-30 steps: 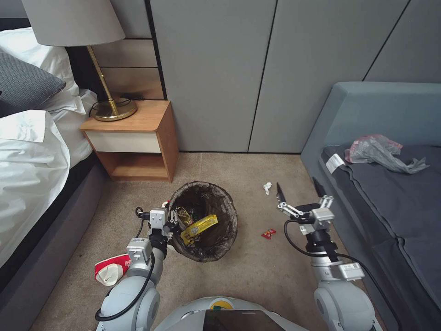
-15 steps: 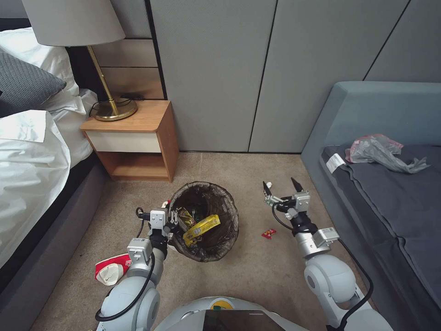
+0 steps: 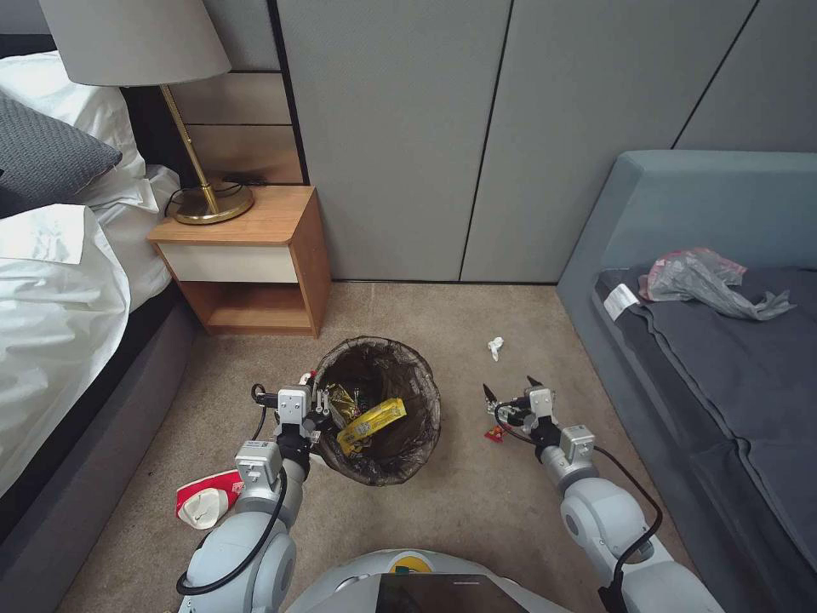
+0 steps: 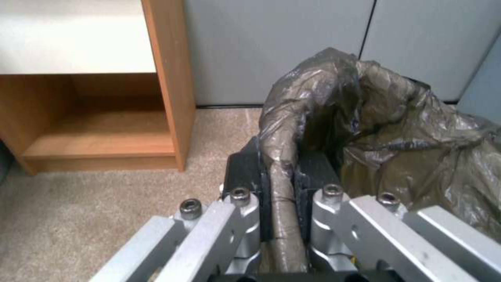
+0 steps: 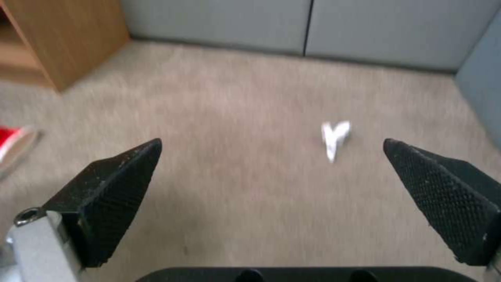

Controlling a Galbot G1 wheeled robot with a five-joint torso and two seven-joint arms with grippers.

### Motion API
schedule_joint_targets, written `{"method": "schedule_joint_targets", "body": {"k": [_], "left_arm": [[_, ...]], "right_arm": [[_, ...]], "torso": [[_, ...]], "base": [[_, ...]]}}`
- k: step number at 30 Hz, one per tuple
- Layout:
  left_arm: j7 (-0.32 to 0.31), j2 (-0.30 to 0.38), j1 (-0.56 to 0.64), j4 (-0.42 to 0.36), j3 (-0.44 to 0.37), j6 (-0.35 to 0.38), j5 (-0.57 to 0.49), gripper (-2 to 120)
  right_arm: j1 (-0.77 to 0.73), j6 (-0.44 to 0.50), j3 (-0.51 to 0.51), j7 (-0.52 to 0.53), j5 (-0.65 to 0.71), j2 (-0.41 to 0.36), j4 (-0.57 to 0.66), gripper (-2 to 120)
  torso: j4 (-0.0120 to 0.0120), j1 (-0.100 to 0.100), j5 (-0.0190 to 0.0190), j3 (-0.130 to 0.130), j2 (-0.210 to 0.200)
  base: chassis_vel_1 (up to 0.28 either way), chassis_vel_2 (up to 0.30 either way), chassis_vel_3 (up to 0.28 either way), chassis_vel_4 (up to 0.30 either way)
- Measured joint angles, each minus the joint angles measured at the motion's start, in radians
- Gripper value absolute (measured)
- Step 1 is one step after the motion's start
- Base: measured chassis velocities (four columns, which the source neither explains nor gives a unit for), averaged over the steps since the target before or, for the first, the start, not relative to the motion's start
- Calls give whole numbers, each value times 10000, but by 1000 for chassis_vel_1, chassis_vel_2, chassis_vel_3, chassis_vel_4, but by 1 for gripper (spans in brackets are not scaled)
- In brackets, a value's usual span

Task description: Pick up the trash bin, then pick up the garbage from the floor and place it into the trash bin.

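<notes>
The trash bin (image 3: 407, 352), with a dark brown bag over its rim, hangs tilted at the head view's centre. My left gripper (image 3: 320, 415) is shut on its near-left rim. The left wrist view shows the black fingers (image 4: 245, 172) of that gripper (image 4: 279, 168) pinching the bagged rim of the bin (image 4: 397, 129). A yellow wrapper (image 3: 372, 423) lies inside. My right gripper (image 3: 509, 393) is open, low over the carpet, with a small red scrap (image 3: 494, 435) just beside it. A white scrap (image 3: 495, 346) lies farther off; it (image 5: 334, 138) shows ahead of the open right gripper (image 5: 271, 148). A red-and-white carton (image 3: 202, 503) lies by my left arm.
A wooden nightstand (image 3: 255, 255) with a brass lamp (image 3: 200, 200) stands left of the bin, beside the bed (image 3: 59, 281). A grey-blue sofa (image 3: 723, 340) fills the right, with a thin grey plastic bag (image 3: 702, 281) on it. Grey wall panels (image 3: 477, 136) close the back.
My right arm has swung in and down towards the carpet, its gripper still open and now close to the red scrap. The left gripper and the bin have stayed put.
</notes>
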Motion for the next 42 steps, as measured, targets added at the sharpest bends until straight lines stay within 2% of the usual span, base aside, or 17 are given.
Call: {"method": "schedule_joint_targets", "body": {"k": [15,28,42], "left_arm": [[0,0,0,1,2,0,0,7],[0,0,-1,1,2,-1,0,7],[0,0,0,1,2,-1,0,7]], "right_arm": [[-63,-49,-333,-24,84,72,-752,100],[-293,-59,-541,-99,2,481,-1728,100],[160,-136,-338,-96,336,838,-2588,100]], "torso": [[0,0,-1,0,0],[-1,0,-1,0,0],[-1,0,0,0,0]], "base": [[0,0,0,0],[0,0,0,0],[0,0,0,0]]}}
